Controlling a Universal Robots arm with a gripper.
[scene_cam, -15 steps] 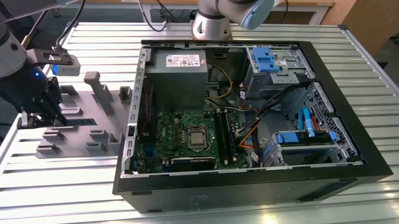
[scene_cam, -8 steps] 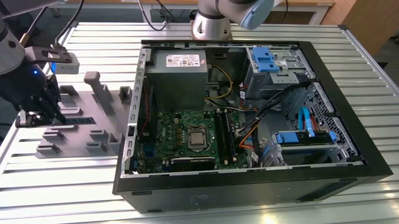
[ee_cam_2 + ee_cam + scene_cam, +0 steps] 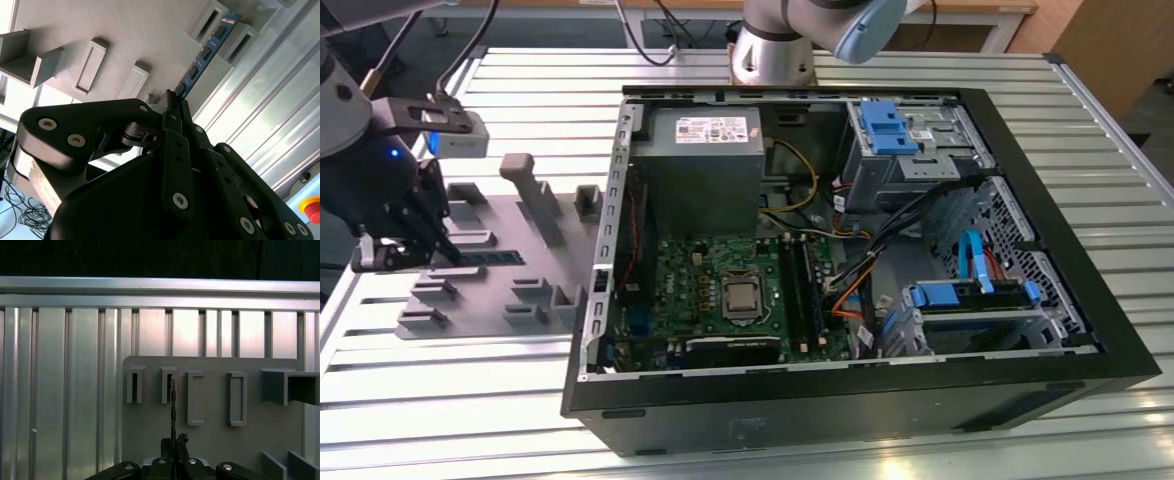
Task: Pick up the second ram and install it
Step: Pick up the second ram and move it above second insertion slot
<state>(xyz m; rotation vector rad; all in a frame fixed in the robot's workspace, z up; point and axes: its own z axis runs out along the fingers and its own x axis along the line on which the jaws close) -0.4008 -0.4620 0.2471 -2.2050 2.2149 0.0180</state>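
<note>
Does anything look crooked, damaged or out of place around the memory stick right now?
Nothing stands out. The second ram is held above the grey fixture's slots, with the gripper closed on one end of it.

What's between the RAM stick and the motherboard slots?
Beyond the blue-green memory stick, the exterior view shows grey plastic fixture blocks and the black case's side wall.

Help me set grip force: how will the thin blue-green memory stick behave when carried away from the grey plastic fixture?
Probably stiff: the thin blue-green memory stick runs straight from the black gripper out over the grey plastic fixture. Likely light, being so thin edge-on. Pinched near one end, it might pivot or catch on the fixture.
</note>
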